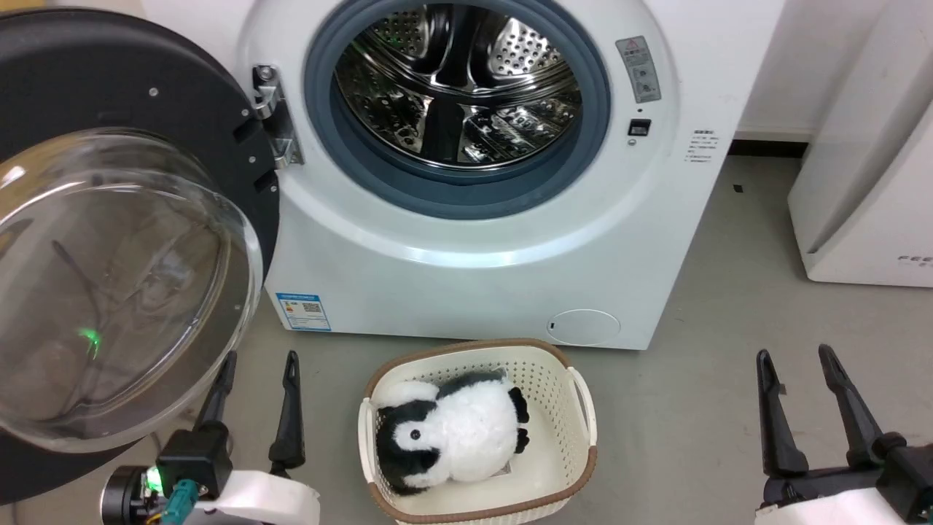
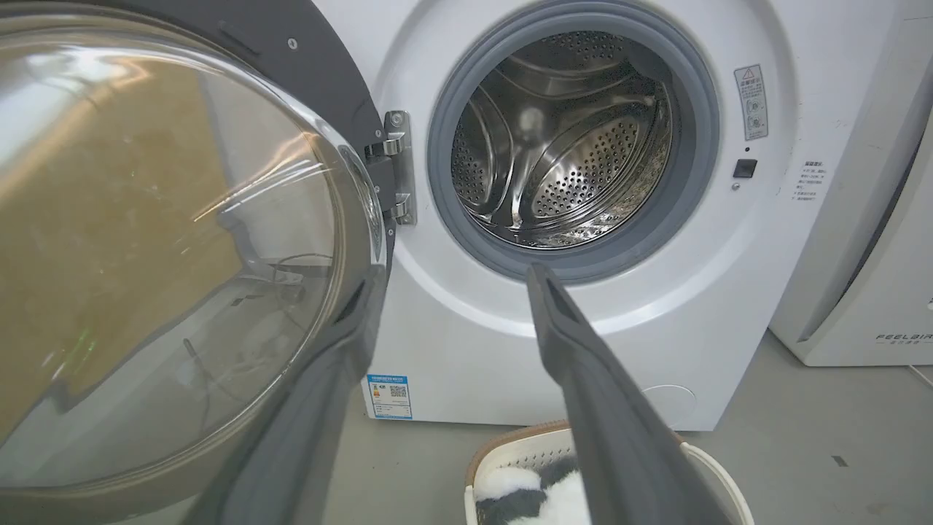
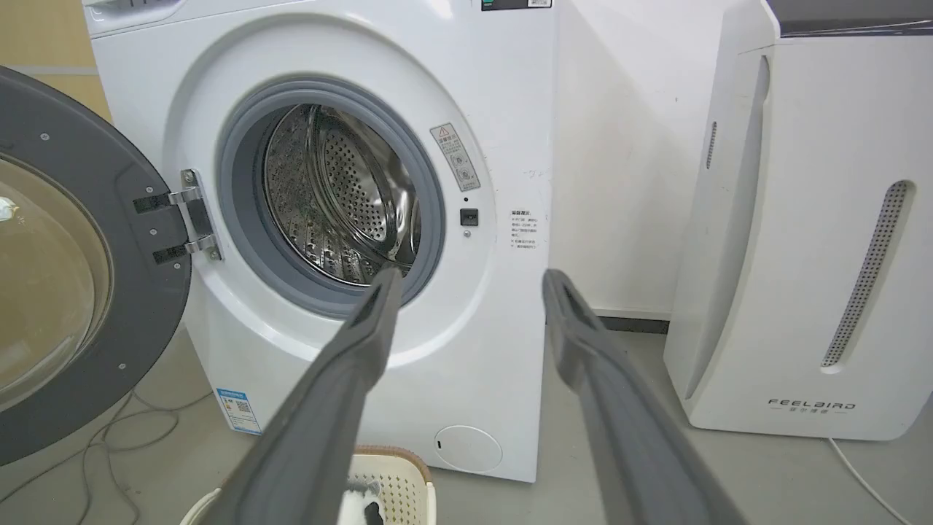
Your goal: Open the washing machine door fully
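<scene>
Door (image 1: 182,95) stands wide open at the washer's (image 1: 474,277) left. Left end effector (image 1: 260,359) sits just beside its rim and right end effector (image 1: 793,351) well apart, both released and empty. If you nudge it further, press rim, not glass.

Door (image 1: 171,80): matt dark plastic ring, clear glossy glass bowl (image 1: 124,277). Drum (image 1: 459,80): shiny perforated steel. Gasket (image 1: 452,197): matt rubber. Machine (image 1: 474,292): smooth white gloss. Basket (image 1: 557,383): perforated plastic. Toy (image 1: 459,430): fluffy plush.
</scene>
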Controlling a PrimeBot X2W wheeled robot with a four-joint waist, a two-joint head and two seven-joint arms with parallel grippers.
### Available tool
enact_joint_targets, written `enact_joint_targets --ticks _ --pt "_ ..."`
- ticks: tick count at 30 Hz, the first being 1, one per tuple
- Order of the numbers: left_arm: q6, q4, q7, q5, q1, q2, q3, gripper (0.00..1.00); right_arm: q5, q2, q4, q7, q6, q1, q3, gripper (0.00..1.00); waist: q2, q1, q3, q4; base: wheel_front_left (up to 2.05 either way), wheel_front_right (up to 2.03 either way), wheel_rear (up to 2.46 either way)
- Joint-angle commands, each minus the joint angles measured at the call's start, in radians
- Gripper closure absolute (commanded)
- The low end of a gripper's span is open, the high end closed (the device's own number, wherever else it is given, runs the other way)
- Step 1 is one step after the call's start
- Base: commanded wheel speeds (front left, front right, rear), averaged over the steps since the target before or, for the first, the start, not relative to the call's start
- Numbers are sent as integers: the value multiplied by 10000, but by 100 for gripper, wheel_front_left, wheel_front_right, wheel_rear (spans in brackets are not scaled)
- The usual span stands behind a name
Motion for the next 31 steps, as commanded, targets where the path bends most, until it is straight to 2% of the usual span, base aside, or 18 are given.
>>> enact_joint_targets --ticks 1,10,11,31 --pt "86 23 -42 -21 155 14 -29 0 75 33 45 -44 6 176 -2 0 0 1 5 -60 0 0 0" --pt "354 186 -42 -193 336 13 -178 0 207 33 182 -44 6 249 16 0 0 1 46 -390 0 0 0" --pt "324 182 13 -164 237 0 -154 100 95 0 156 7 0 130 5 100 0 1 35 -374 0 0 0" --pt "342 8 356 -89 234 -2 -198 100 -51 3 191 345 1 22 101 100 0 1 10 -443 0 0 0"
